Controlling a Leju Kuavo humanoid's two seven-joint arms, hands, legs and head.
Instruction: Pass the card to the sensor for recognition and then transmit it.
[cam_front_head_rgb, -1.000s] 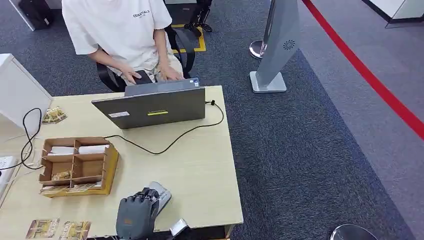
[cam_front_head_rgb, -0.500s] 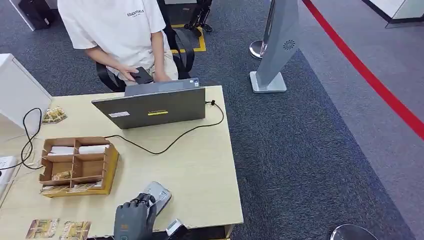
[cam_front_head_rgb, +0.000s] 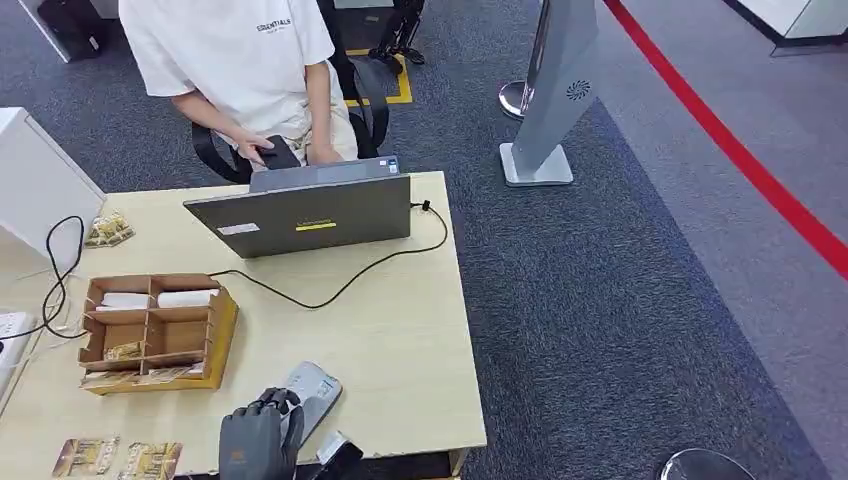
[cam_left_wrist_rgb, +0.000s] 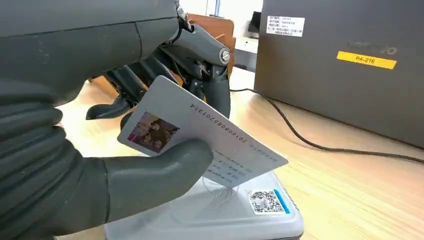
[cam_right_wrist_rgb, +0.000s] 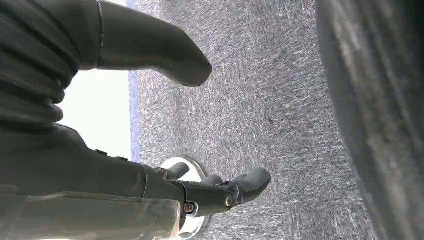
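I see my left hand (cam_left_wrist_rgb: 100, 165) pinching the ID card (cam_left_wrist_rgb: 200, 135) tilted just above the card reader (cam_left_wrist_rgb: 225, 215) (near the desk's (cam_front_head_rgb: 400, 330) front edge); my right hand (cam_right_wrist_rgb: 150, 190) hangs released.

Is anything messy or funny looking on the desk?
Nothing is spilled or broken. The card in the left hand is tilted above the grey sensor, not flat on it. A few cards lie loose at the table's near edge.

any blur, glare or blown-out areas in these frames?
Head view: evenly lit and sharp, no glare on the table. Left wrist view: card text crisp, left hand near the lens slightly soft. Right wrist view: white patch overexposed beside the right hand; carpet streaky.
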